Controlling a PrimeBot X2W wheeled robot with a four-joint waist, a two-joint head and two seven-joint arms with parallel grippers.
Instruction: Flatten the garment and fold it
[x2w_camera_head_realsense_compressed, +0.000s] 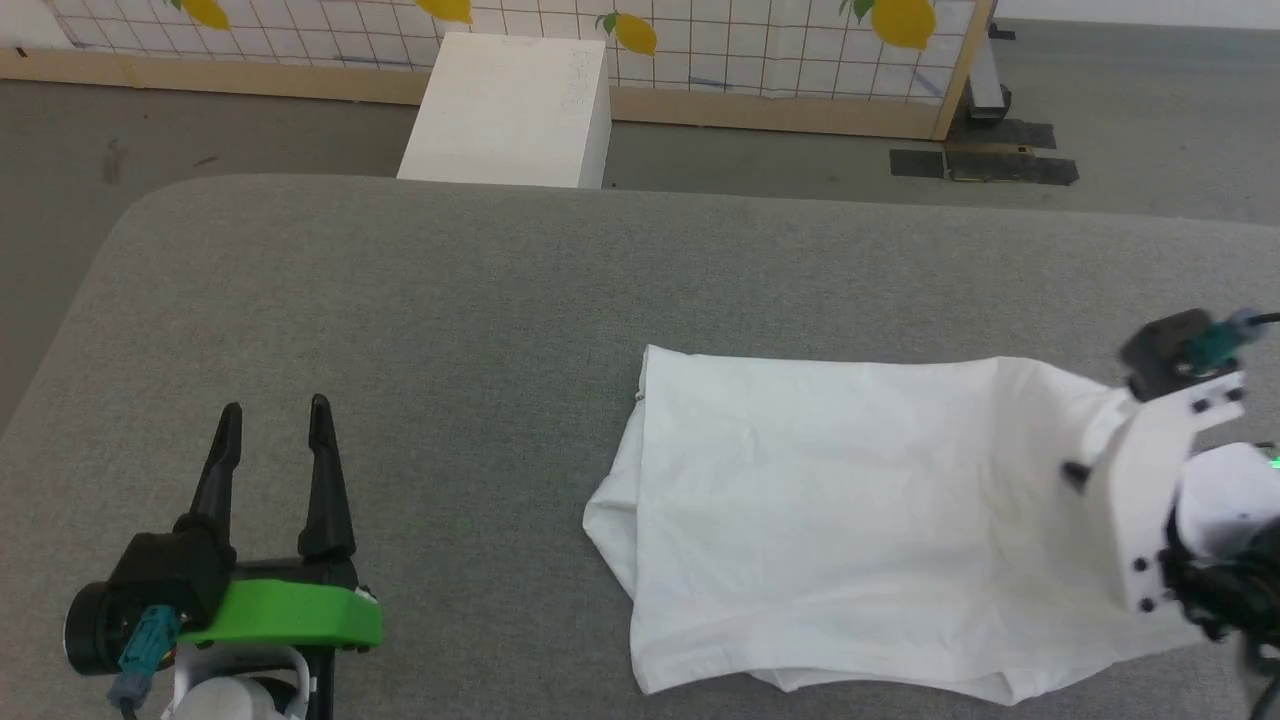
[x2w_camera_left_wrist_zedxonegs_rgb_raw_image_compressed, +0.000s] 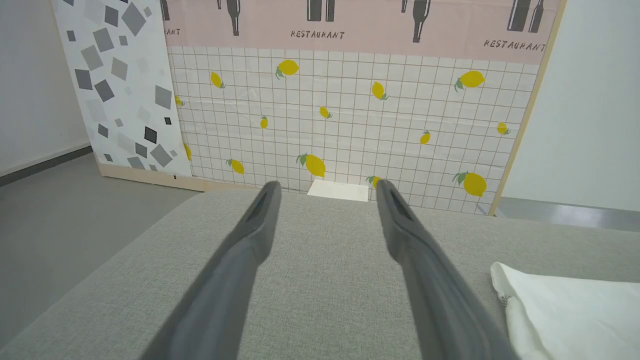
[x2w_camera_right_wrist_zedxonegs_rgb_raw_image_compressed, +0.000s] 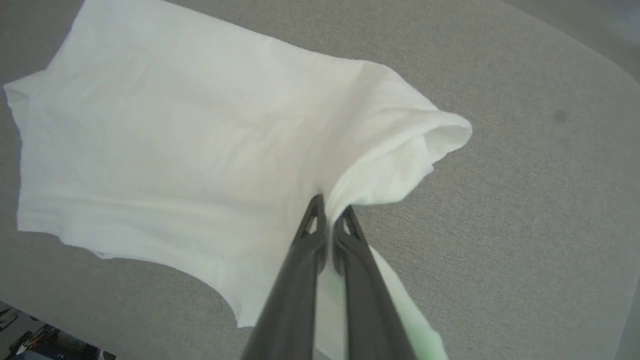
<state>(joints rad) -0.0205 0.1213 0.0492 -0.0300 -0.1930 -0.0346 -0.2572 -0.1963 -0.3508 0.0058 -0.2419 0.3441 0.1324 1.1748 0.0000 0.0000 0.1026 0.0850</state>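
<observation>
Garment (x2w_camera_head_realsense_compressed: 830, 500), white: right end effector (x2w_camera_right_wrist_zedxonegs_rgb_raw_image_compressed: 330, 207) clenched on 1 raised fold, left end effector (x2w_camera_head_realsense_compressed: 275, 408) spread, empty; thin cloth may slip free if tugged fast.

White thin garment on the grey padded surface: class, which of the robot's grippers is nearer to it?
Right. The right gripper is shut on a raised fold of the white thin garment; the left gripper stands open over the grey surface, apart from the garment's left edge.
</observation>
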